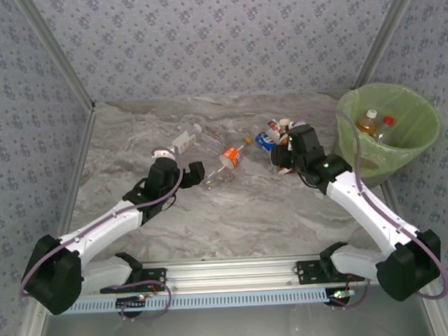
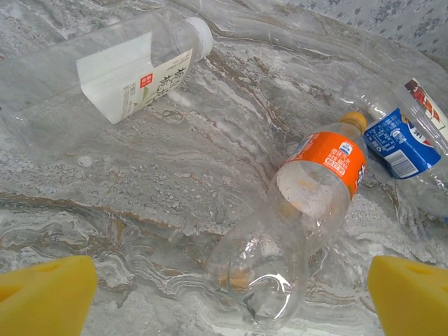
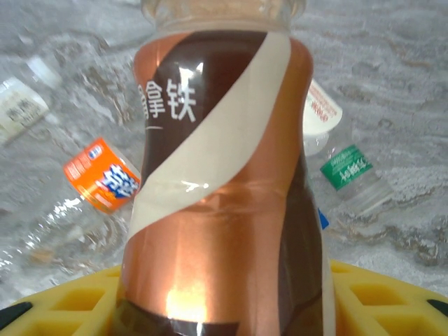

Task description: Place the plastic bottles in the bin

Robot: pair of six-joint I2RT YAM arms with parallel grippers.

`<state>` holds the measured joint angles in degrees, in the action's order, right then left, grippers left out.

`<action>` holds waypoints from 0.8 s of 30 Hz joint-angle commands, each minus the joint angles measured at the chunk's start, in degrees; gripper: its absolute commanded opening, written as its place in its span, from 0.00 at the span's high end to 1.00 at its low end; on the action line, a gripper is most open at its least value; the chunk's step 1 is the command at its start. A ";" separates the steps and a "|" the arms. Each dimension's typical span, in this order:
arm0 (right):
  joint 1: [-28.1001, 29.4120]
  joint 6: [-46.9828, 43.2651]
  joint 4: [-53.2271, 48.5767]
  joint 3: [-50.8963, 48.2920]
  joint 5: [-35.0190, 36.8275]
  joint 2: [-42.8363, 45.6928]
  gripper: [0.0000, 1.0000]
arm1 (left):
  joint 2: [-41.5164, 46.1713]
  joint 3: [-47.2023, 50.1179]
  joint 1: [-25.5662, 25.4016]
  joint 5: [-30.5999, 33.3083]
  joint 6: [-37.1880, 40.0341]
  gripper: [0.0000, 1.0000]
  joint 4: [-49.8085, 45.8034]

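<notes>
The plastic bottles (image 1: 266, 140) are lying on the surface (image 1: 233, 212) left of the bin (image 1: 429, 140), and two more (image 1: 368, 121) are sitting inside it. The right arm is reaching just left of the bin, the right tool (image 1: 287, 156) clamping a brown-labelled bottle (image 3: 217, 182). The left arm is stretching well left of the bin, the left tool (image 1: 181, 172) gaping wide near an orange-labelled bottle (image 2: 315, 189).

This looks like a robot test booth in a lab, not a home: patterned wallpaper panels (image 1: 204, 42) box in a marble-print desk (image 1: 233, 212) (bare metal posts (image 1: 57, 49) at the corners), and an aluminium rail (image 1: 236, 272) carries loose cabling (image 1: 147, 292).
</notes>
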<state>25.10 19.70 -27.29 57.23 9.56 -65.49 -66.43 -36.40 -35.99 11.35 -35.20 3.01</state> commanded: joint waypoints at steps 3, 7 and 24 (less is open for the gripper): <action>-2.77 -0.53 1.40 4.52 -3.08 2.30 0.52 | -1.21 -2.55 0.32 -0.79 -0.12 0.01 -0.10; -4.52 -1.66 3.57 7.32 -4.26 2.98 0.51 | -1.68 -3.00 0.39 -1.04 -0.35 0.01 -0.28; -17.20 1.47 9.44 14.83 -5.03 5.41 0.51 | -1.59 1.03 0.31 -2.79 -11.04 0.01 2.01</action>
<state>10.02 20.16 -18.06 70.02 4.82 -61.49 -68.38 -34.85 -35.99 10.33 -45.54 5.69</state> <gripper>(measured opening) 0.555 0.992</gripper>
